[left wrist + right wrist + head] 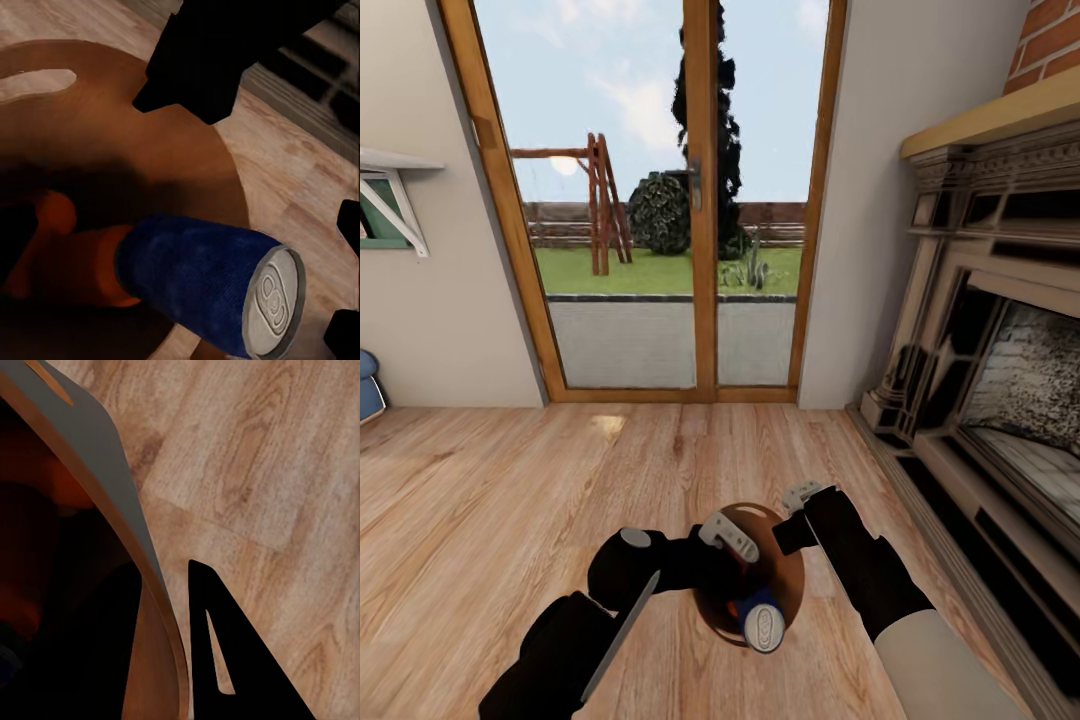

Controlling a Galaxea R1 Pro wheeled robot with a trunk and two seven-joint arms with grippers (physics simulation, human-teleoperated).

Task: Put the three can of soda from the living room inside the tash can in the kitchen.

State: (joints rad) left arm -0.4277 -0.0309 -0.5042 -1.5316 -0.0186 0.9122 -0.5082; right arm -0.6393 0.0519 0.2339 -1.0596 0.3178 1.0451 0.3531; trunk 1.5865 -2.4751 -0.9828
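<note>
Overhead, the head view took in the living room: a plank floor (510, 480), glass doors (660, 200) in a wood frame straight ahead, a carved fireplace (990, 330) at the right with red brick (1050, 40) above its mantel, a white shelf (395, 190) on the left wall, and a sliver of blue sofa (368, 385) at the left edge. Low in the middle, the bin (792, 570) sat between the two black arms, brown inside. The right gripper (176, 660) clamped the bin's rim (112, 480), one finger (240, 660) outside the wall over the floor and the other inside in shadow. The left gripper (728, 535) hung over the bin's mouth, its fingers apart. Inside the bin, the blue can (202, 289) stood tilted, grey top (271, 300) out over the rim. Beneath and behind it lay the orange cans (67, 255), touching it, partly lost in shadow.
</note>
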